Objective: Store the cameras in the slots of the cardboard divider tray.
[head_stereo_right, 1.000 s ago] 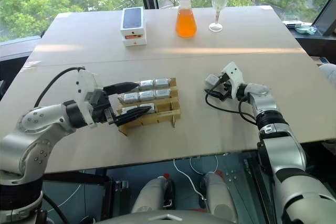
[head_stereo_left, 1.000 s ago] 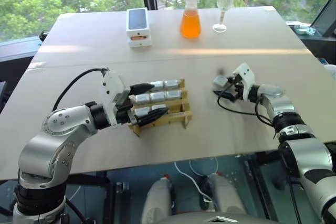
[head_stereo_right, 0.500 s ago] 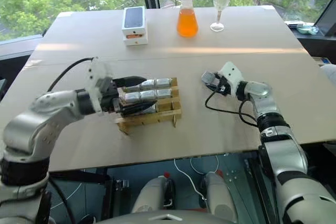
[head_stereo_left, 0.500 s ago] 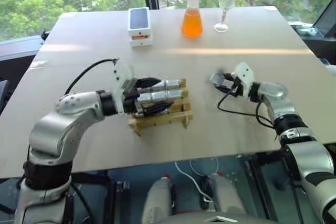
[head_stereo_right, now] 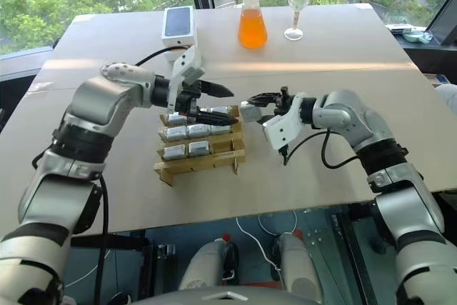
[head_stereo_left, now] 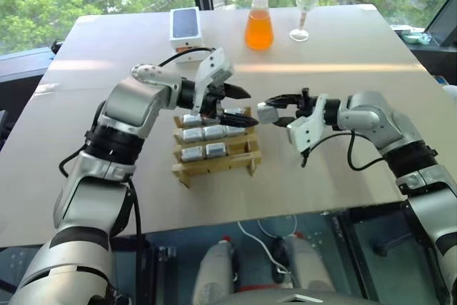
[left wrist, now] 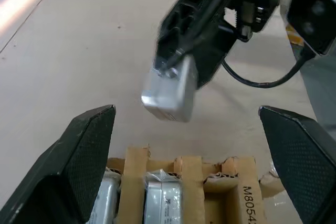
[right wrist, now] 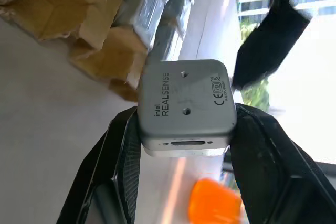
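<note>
Hand-over step: the right hand (head_stereo_left: 270,107), clamped on a camera (head_stereo_left: 266,113) just beside the cardboard divider tray (head_stereo_left: 214,156), meets the left hand (head_stereo_left: 238,103) (fingers apart), which must next close on it.

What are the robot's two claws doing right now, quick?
Left claw: open, holding nothing, above the cardboard tray.
Right claw: closed on a silver camera, held off the table.
</note>
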Motion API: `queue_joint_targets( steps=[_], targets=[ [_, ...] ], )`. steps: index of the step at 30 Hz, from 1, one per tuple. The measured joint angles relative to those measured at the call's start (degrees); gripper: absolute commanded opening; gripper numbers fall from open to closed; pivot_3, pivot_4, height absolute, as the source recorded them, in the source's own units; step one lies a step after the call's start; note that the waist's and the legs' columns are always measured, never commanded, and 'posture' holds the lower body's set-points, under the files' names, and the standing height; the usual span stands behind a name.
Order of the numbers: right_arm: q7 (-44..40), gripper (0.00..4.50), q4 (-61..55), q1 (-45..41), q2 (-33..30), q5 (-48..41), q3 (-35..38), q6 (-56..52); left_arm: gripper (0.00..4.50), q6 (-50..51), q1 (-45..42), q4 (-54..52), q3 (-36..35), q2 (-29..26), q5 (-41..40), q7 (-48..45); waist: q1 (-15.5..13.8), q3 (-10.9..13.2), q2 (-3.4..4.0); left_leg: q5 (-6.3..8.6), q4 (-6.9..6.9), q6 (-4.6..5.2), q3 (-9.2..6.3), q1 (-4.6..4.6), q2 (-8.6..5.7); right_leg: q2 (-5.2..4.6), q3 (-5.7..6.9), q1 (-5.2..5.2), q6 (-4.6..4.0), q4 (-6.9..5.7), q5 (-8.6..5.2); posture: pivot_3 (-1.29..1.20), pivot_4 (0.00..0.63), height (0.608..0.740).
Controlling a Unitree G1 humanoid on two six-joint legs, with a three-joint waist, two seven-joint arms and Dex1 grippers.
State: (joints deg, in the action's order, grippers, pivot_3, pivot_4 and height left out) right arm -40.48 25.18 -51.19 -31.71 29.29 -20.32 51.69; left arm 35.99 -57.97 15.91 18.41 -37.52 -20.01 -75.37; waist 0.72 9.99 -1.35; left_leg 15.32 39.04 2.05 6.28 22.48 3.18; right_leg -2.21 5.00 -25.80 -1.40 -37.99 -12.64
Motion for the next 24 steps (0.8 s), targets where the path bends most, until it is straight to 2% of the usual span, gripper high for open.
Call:
queue_joint_targets(
  steps=[9,10,11,13,17,18,19,21,22,23,24],
  targets=[
    [2.14,1.86,-2.24,-0.51,0.04,1.21,-1.65,1.03,4.5,-2.8,-1.14,3.87,1.3,1.62,3.5,-5.77,0.0,0.0,0.0,0.0,0.07,0.0,-0.04,0.04,0.01,-0.01,0.01,0.0,-0.01,-0.02,0.0,0.0,0.15,0.74],
    [2.15,1.86,-2.25,-0.52,0.04,1.21,-1.75,1.03,3.99,-2.81,-1.16,3.87,1.3,1.78,3.68,-5.92,-0.01,0.0,0.0,0.0,0.08,0.01,-0.04,0.05,0.01,-0.01,0.02,0.0,-0.01,-0.02,0.01,0.0,0.15,0.74],
    [2.15,1.86,-2.25,-0.52,0.04,1.21,-1.77,1.03,3.87,-2.81,-1.17,3.87,1.3,1.86,3.8,-5.96,-0.01,0.0,0.0,0.0,0.09,0.0,-0.04,0.05,0.02,-0.01,0.02,0.0,-0.01,-0.02,0.01,0.0,0.15,0.74],
    [2.16,1.86,-2.25,-0.52,0.03,1.2,-1.78,1.0,2.63,-2.81,-1.17,3.87,1.17,2.06,4.11,-5.93,0.0,0.0,0.0,0.0,0.09,0.01,-0.05,0.05,0.01,-0.01,0.02,0.0,-0.01,-0.03,0.01,0.0,0.15,0.74],
    [2.08,1.86,-2.25,-0.51,0.03,0.96,-2.11,0.79,0.96,-2.79,-1.18,3.87,0.35,2.64,4.28,-5.53,0.01,0.0,0.0,0.0,0.1,0.01,-0.05,0.05,0.02,-0.01,0.02,0.0,-0.01,-0.03,0.01,0.0,0.15,0.74],
    [2.0,1.86,-2.35,-0.51,0.0,0.87,-2.17,0.62,0.71,-2.7,-1.18,3.88,0.31,2.63,4.32,-5.68,0.02,0.0,0.0,0.0,0.1,0.01,-0.05,0.05,0.01,-0.01,0.02,0.0,-0.01,-0.03,0.01,0.0,0.15,0.74],
    [1.68,2.92,-2.62,-0.51,-0.01,0.67,-2.25,0.15,0.75,-2.69,-1.18,3.88,0.29,2.63,4.38,-5.77,0.01,0.0,0.0,0.0,0.1,0.01,-0.05,0.05,0.02,-0.01,0.02,0.0,-0.01,-0.04,0.01,0.0,0.15,0.74],
    [0.76,3.58,-2.96,-0.49,0.01,-0.36,-2.46,-0.89,0.75,-2.74,-1.18,3.83,0.19,2.72,4.62,-5.76,-0.01,0.0,0.0,0.0,0.11,0.01,-0.06,0.05,0.02,-0.01,0.02,0.0,-0.01,-0.04,0.01,0.0,0.15,0.74],
    [0.52,4.21,-2.97,-0.41,0.01,-0.84,-2.46,-1.34,0.75,-2.74,-1.18,3.84,0.16,2.76,4.76,-5.73,-0.01,0.0,0.0,0.0,0.12,0.01,-0.06,0.05,0.02,-0.01,0.02,0.0,-0.01,-0.05,0.01,0.0,0.15,0.74],
    [0.1,4.47,-3.2,0.01,0.11,-2.36,-2.41,-2.09,0.75,-2.76,-1.18,3.84,0.13,2.83,4.83,-5.72,-0.03,0.0,0.0,0.0,0.12,0.01,-0.06,0.05,0.02,-0.01,0.03,0.0,-0.01,-0.04,0.01,0.0,0.15,0.74],
    [-0.78,4.5,-4.32,1.29,0.5,-5.37,-2.23,-3.9,0.75,-2.78,-1.19,3.84,0.11,2.91,4.91,-5.72,-0.04,0.0,0.0,0.0,0.12,0.01,-0.09,0.05,0.02,-0.01,0.04,0.02,-0.01,-0.04,0.01,0.0,0.15,0.74]
  ],
)
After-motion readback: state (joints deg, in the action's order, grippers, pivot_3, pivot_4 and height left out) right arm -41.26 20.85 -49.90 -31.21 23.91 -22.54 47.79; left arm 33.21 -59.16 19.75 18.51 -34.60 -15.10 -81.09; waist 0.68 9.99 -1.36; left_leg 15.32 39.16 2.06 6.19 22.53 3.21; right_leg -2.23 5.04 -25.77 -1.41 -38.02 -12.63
